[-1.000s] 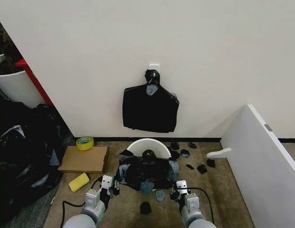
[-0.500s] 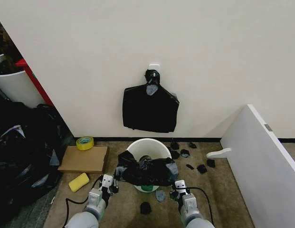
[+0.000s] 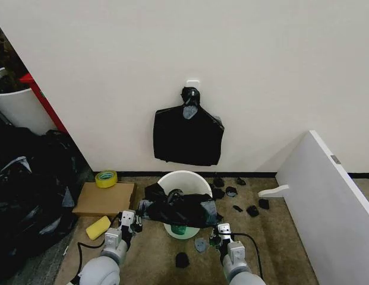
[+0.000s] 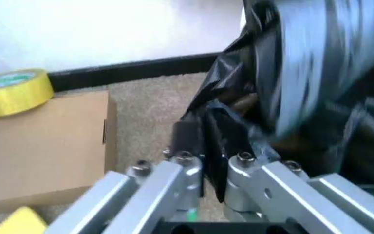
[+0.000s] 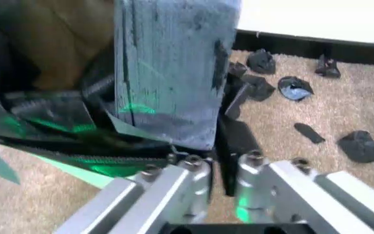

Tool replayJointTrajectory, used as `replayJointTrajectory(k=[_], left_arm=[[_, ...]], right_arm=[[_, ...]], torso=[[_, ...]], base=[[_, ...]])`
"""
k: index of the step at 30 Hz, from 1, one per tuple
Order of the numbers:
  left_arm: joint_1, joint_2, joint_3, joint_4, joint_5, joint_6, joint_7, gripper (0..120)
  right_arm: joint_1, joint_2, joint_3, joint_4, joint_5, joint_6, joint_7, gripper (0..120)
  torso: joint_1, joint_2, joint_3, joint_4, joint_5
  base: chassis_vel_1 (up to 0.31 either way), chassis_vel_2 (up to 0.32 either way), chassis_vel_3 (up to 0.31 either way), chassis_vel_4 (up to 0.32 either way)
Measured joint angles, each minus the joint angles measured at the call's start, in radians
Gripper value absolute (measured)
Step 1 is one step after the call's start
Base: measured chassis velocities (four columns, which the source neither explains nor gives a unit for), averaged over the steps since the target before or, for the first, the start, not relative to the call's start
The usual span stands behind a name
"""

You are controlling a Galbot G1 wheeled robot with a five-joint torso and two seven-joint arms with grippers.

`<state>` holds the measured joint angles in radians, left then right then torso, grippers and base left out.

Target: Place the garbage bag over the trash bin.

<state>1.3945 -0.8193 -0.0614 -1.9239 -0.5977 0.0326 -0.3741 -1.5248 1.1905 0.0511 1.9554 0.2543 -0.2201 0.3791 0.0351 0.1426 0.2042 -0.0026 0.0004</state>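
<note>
Garbage bag is stretched across the near rim of the trash bin. Its left edge is clamped by the left gripper, its right edge by the right gripper.

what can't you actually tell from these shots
- Head view: the garbage bag hides the trash bin's front rim, so its seating is unclear.
- Left wrist view: blur smears the bag above the left pincer.
- Right wrist view: the bag hides the bin beyond the right pincer.

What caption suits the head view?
Both hands, left hand and right hand, hold a black garbage bag stretched across the white trash bin.
</note>
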Motion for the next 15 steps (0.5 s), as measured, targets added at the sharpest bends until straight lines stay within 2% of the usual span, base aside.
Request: replayJointTrajectory(k=[4,5,9,12,13,15], left_arm=[[0.008,0.019,-0.012,-0.018,0.005,0.005,0.010,19],[0.013,0.032,-0.021,-0.028,0.008,0.012,0.014,26],[0.026,0.061,-0.034,-0.043,0.019,0.019,0.023,41],[0.029,0.067,-0.035,-0.045,0.022,0.020,0.025,44],[0.041,0.083,-0.036,-0.053,0.035,0.016,0.035,54],[0.053,0.096,-0.037,-0.061,0.046,0.005,0.045,61]], right_arm=[[-0.030,-0.012,0.006,0.022,-0.018,0.018,-0.020,15],[-0.052,-0.019,0.013,0.037,-0.035,0.029,-0.033,23],[-0.101,-0.033,0.033,0.066,-0.070,0.052,-0.065,36],[-0.112,-0.036,0.039,0.070,-0.077,0.059,-0.072,41],[-0.149,-0.047,0.055,0.082,-0.099,0.081,-0.098,51],[-0.181,-0.055,0.070,0.091,-0.123,0.105,-0.120,57]], torso=[[0.000,0.000,0.000,-0.0001,0.0001],[0.000,0.000,0.000,0.0000,0.0001],[0.000,0.000,0.000,-0.0001,0.0000],[0.000,0.000,0.000,-0.0001,0.0000],[0.000,0.000,0.000,0.0000,0.0002],[0.000,0.000,0.000,-0.0002,0.0002]], base=[[0.000,0.000,0.000,0.000],[0.000,0.000,0.000,0.000],[0.000,0.000,0.000,0.000],[0.000,0.000,0.000,0.000],[0.000,0.000,0.000,0.000],[0.000,0.000,0.000,0.000]])
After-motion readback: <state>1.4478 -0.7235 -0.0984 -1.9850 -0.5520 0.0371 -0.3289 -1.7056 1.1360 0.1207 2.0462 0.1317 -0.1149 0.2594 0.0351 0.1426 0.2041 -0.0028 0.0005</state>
